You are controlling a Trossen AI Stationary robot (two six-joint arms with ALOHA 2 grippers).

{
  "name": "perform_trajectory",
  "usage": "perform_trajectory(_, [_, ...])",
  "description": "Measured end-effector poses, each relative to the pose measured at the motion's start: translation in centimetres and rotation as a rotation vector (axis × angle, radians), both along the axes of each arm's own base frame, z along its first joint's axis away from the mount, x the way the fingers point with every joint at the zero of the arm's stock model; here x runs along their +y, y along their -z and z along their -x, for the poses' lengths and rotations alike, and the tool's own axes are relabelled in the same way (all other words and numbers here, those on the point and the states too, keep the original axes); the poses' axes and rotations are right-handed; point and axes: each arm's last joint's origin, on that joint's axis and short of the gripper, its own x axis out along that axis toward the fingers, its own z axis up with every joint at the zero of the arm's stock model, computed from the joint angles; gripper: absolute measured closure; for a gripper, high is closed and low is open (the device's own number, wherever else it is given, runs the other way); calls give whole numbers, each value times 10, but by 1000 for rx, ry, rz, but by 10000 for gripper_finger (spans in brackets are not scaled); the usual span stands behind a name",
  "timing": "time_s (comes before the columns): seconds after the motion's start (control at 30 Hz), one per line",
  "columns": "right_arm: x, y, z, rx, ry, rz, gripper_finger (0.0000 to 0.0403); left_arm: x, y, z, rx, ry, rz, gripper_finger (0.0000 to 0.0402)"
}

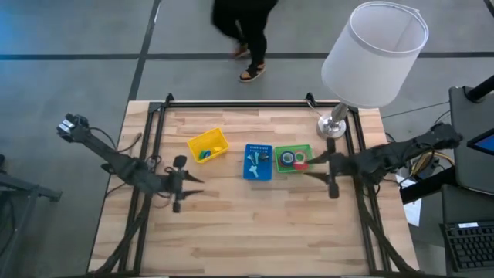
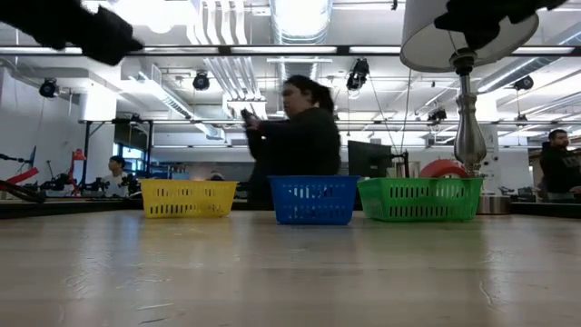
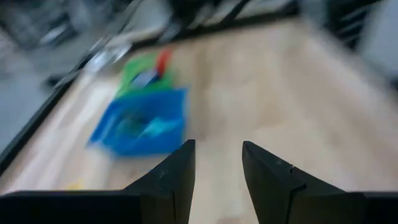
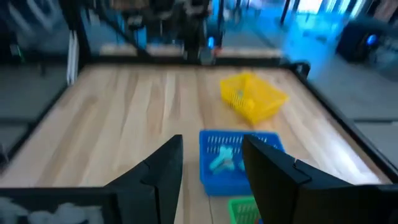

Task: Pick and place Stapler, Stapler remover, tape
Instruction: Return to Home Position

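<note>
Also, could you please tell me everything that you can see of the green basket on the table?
The green basket is small and rectangular, plastic by its look, with latticed walls and an open top. It stands upright on the wooden table, rightmost in a row of three and close beside the blue basket. Inside it lie a blue tape roll and a red tape roll. The lamp base stands near one corner.

A white-shaded lamp (image 1: 374,50) stands on the far right corner of the wooden table (image 1: 255,224), a person (image 1: 245,27) beyond it
</note>
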Motion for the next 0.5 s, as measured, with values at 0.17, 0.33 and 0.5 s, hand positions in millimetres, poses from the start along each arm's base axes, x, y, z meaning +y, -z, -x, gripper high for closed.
perform_trajectory(0.17, [-12,10,26,-169,-3,-45,241,7,-7,15,-179,197,34,266])
perform_trajectory(0.33, [-18,24,43,-253,-7,-66,237,18,-3,28,-242,164,65,266])
perform_trajectory(0.5, [-22,42,53,-283,-1,-67,234,25,7,38,-274,165,41,266])
